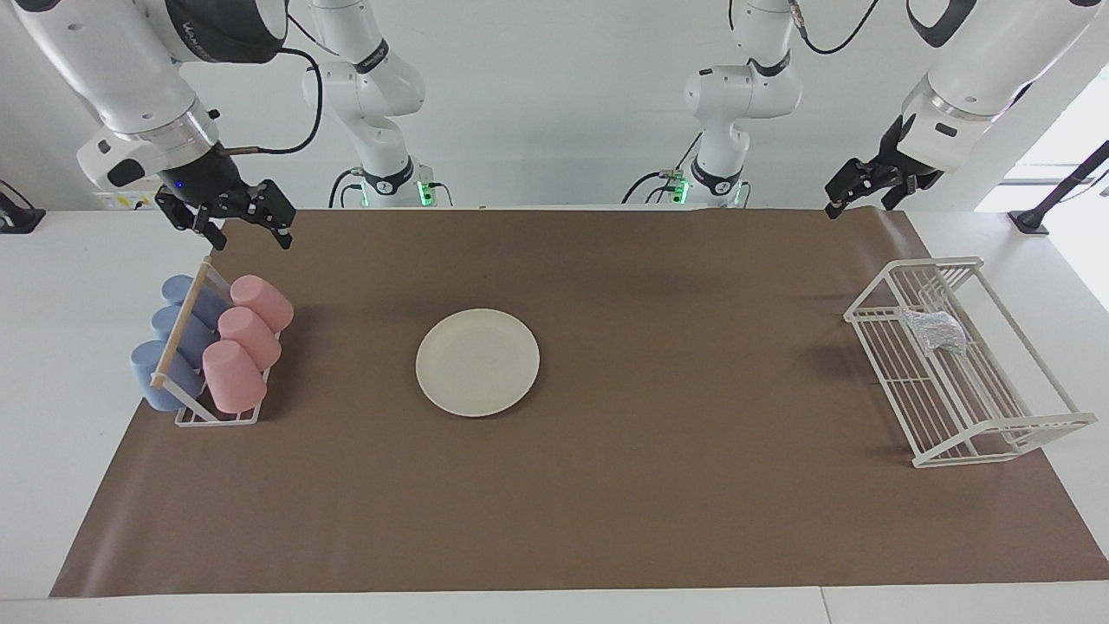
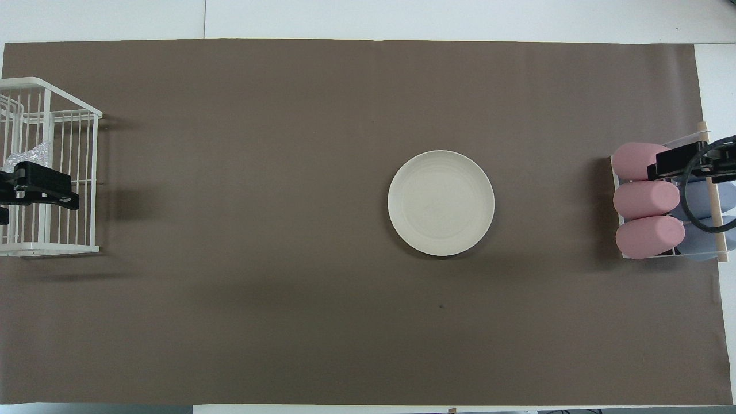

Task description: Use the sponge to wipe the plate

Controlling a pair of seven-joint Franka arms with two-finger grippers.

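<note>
Brown mat (image 1: 658,485) bears plate (image 1: 477,362); rack (image 1: 996,425) wires half-hide sponge (image 1: 934,331); both arms' jaws wide, empty.

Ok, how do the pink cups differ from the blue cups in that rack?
The pink cups lie on the side of the cup rack that faces the plate; the blue cups lie on its outer side, toward the right arm's end of the table. The pink cups show in full, while the rack's wooden bar crosses the blue cups. Both sets are three cups, lying tilted.
</note>
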